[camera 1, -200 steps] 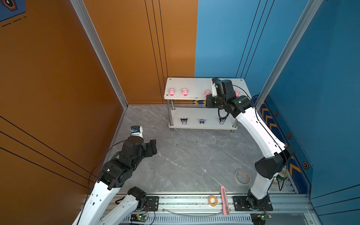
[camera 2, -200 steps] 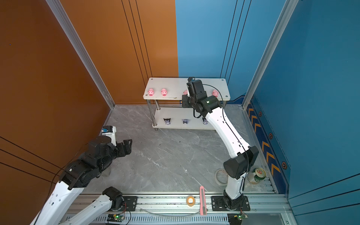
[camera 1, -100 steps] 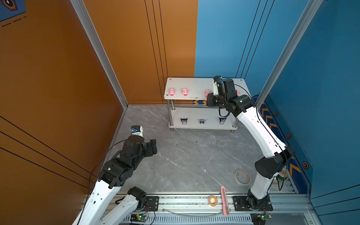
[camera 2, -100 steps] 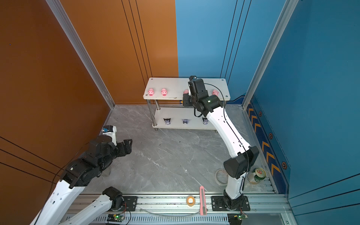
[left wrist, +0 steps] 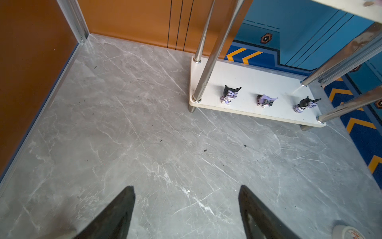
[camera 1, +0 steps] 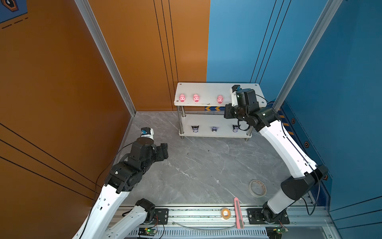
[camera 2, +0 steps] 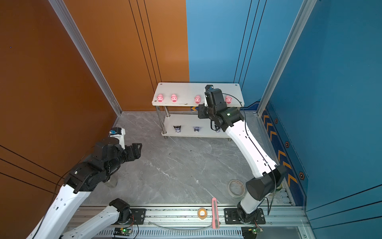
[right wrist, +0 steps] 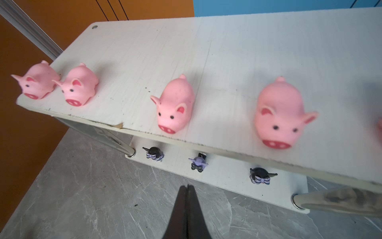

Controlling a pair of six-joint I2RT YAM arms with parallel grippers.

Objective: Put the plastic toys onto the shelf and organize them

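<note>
The shelf (camera 1: 217,89) stands against the back walls, and all toys in view sit on it. The pink pigs (right wrist: 175,103) line the front edge of its top board, snouts at or just over the lip. Two are close together at the left end and the others are spaced wider towards the right. That edge has a small chip (right wrist: 118,125) between the second and third pig. The three purple figurines (left wrist: 265,100) stand apart from each other along the front edge of the lower board, between the chrome legs (left wrist: 208,68).

The right gripper (right wrist: 187,192) hovers just in front of the top board's edge, towards the shelf's right end. Its fingers are pressed together with nothing between them, and the tips are above the floor just ahead of the lower board.

The left gripper (left wrist: 186,213) hangs well apart from the shelf, off its front left. Its fingers are spread wide and empty. Bare grey floor (camera 1: 206,165) lies open between this gripper and the shelf. A tape roll (camera 1: 257,187) lies well in front of the shelf's right end.
</note>
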